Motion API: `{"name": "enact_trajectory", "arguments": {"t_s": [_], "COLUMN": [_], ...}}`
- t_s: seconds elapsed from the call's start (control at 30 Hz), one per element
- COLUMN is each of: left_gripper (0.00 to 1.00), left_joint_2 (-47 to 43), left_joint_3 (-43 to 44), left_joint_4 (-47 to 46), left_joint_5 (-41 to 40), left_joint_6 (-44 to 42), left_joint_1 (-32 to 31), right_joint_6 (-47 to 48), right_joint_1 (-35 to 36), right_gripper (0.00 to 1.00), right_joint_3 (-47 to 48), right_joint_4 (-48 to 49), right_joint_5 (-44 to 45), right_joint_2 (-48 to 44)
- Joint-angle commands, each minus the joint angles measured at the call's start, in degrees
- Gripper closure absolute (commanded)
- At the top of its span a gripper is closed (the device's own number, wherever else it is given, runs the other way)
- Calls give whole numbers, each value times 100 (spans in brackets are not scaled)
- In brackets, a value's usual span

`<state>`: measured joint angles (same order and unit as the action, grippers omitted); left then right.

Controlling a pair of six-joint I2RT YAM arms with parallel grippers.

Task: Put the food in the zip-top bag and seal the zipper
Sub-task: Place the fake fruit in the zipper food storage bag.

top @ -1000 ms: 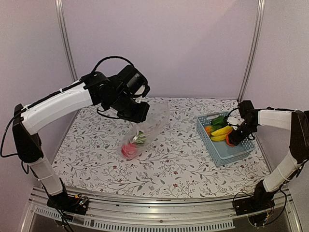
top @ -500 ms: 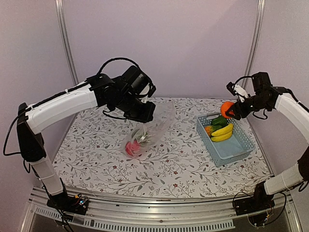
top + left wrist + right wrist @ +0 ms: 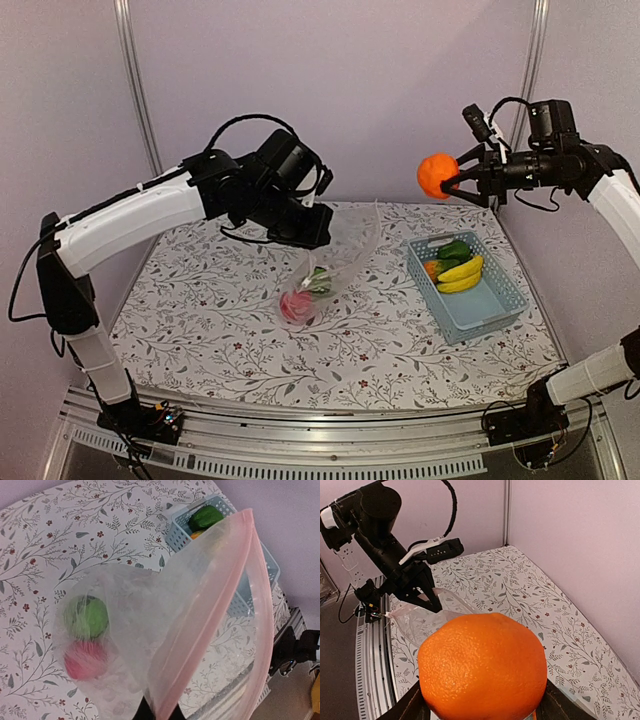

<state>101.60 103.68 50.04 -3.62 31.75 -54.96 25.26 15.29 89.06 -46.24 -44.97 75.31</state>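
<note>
Top external view: the left pincer [image 3: 316,232] hangs above the middle of the counter [image 3: 200,310], pressed together on the mouth edge of the clear bag [image 3: 345,250]. The bag droops from it with its mouth gaping toward the right edge. Its bottom holds 2 pieces, a green one [image 3: 320,280] and a red-pink fruit [image 3: 296,305] just below it. The left wrist view shows the pink zipper [image 3: 220,597] unsealed, its 2 strips apart around the open mouth. The right pincer [image 3: 458,180] is clamped on the orange [image 3: 437,175], which it holds in the air near the far right corner, well apart from the bag. Lower down, the blue basket [image 3: 480,322] sits by the right edge. A green pepper [image 3: 453,249], 2 bananas [image 3: 462,272] and a small orange piece [image 3: 431,268] lie in its far end.
</note>
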Motion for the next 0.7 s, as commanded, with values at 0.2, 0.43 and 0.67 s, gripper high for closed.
{"name": "enact_trajectory", "arguments": {"t_s": [0.2, 0.43, 0.67], "left_gripper": [100, 100, 100], "left_joint_2": [49, -96, -236], "left_joint_3": [121, 10, -73], "left_joint_4": [-164, -362, -540], "left_joint_5": [93, 257, 318], "left_joint_6": [98, 158, 198], "left_joint_1": [-264, -310, -311], "right_joint_6": [-256, -26, 177], "right_joint_1": [1319, 1868, 1918], "right_gripper": [60, 58, 48], "right_joint_3": [394, 376, 587], "right_joint_4": [334, 413, 282], "right_joint_5": [-203, 208, 685], "right_joint_2": [254, 803, 1311]}}
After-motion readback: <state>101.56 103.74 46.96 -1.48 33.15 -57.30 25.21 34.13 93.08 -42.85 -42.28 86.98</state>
